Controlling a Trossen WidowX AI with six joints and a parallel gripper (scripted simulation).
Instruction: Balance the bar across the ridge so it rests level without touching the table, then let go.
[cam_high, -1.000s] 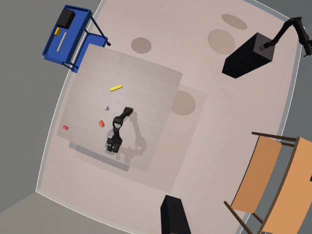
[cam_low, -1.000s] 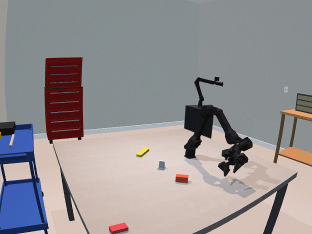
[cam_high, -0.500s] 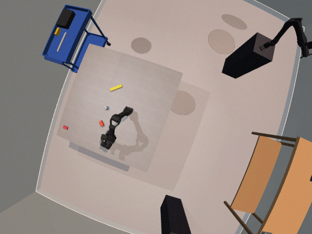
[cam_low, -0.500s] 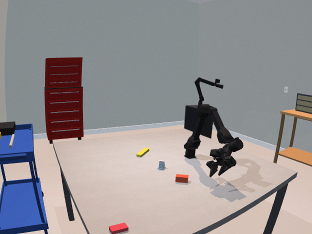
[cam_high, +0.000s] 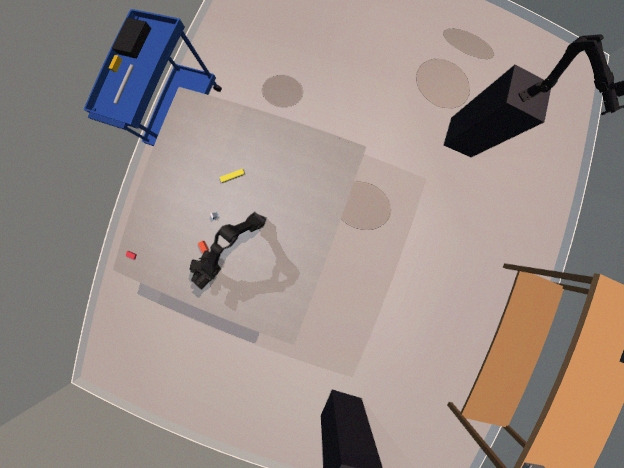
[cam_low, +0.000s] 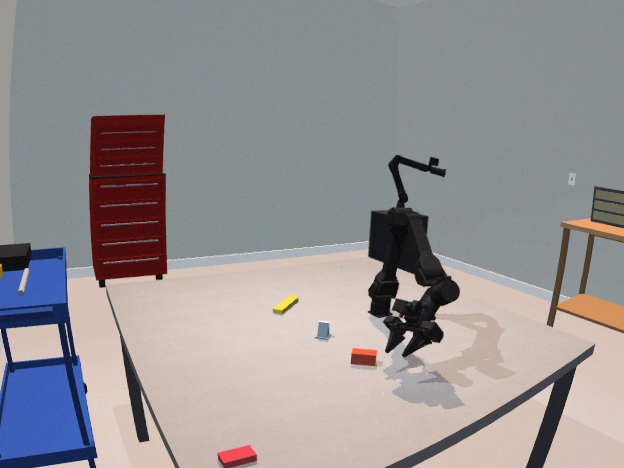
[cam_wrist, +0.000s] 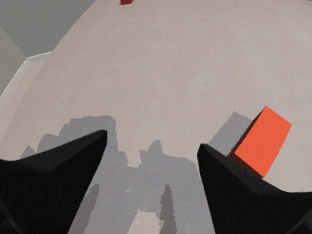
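We judge that we are at the approach, with the pick-up not yet done. The long yellow rectangular bar (cam_high: 231, 175) (cam_low: 285, 304), which we take to be the one to balance, lies flat on the grey table (cam_high: 201, 141) (cam_low: 226, 382) (cam_wrist: 150, 65), well apart from the small blue-grey ridge (cam_high: 214, 216) (cam_low: 323, 330). The black two-fingered gripper (cam_high: 200, 275) (cam_low: 396, 353) (cam_wrist: 154, 143) hangs above the tabletop with its fingers well spread and nothing between them. It is near the short orange-red block (cam_high: 202, 246) (cam_low: 363, 357) (cam_wrist: 265, 145); a small red block (cam_high: 131, 255) (cam_low: 236, 456) (cam_wrist: 126, 2) lies farther off.

Next, we would swing clear of the orange-red block, line the fingers up across the bar's narrow width and grip near its middle. Setting its midpoint over the ridge should matter most, since an off-centre release could tip an end onto the table.

As for containers, the upper tray of the blue metal cart (cam_high: 151, 75) (cam_low: 45, 292) holds a black box (cam_high: 132, 37) (cam_low: 14, 255), a small yellow-orange block (cam_high: 115, 63) (cam_low: 1, 271) and a pale rod (cam_high: 123, 84) (cam_low: 23, 282). We cannot tell what the red metal drawer chest (cam_low: 128, 193) contains.
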